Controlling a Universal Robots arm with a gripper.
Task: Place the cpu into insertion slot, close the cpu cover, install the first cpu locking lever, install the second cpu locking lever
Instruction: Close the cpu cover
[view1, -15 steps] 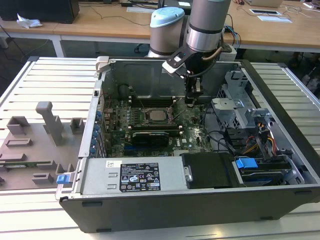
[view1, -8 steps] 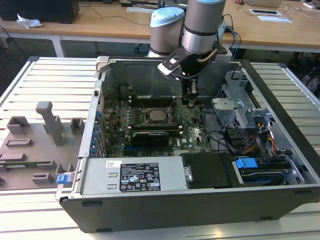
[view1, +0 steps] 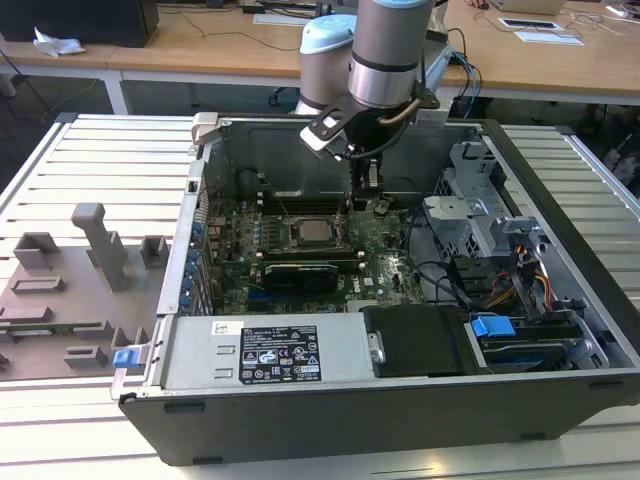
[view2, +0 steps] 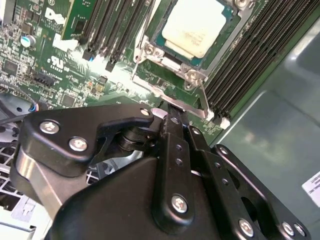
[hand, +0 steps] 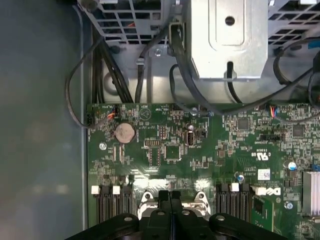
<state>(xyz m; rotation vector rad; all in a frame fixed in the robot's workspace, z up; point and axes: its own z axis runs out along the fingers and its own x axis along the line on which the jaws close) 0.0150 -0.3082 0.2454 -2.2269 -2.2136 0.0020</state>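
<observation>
The cpu (view1: 318, 232) lies flat in the insertion slot (view1: 295, 233) on the green board, its dull silver top (view2: 195, 27) facing up. The silver cpu cover (view2: 150, 51) frames the chip and looks lowered over it. A thin silver locking lever (view2: 205, 100) runs along the socket's edge. My gripper (view1: 366, 185) hangs inside the case, on the exterior view's right of the socket. Its black fingers (hand: 165, 200) are pressed together, shut, with the tip (view2: 170, 116) at the silver bar on the socket's edge. I cannot tell whether it touches the bar.
Long black memory slots (view2: 255, 55) flank the socket. A black card (view1: 300, 272) sits in front of it. A silver drive cage (view1: 470, 215) and black cables (hand: 115, 75) crowd the exterior view's right. The power supply (view1: 260, 350) is in front, with grey fixtures (view1: 100, 245) outside the case.
</observation>
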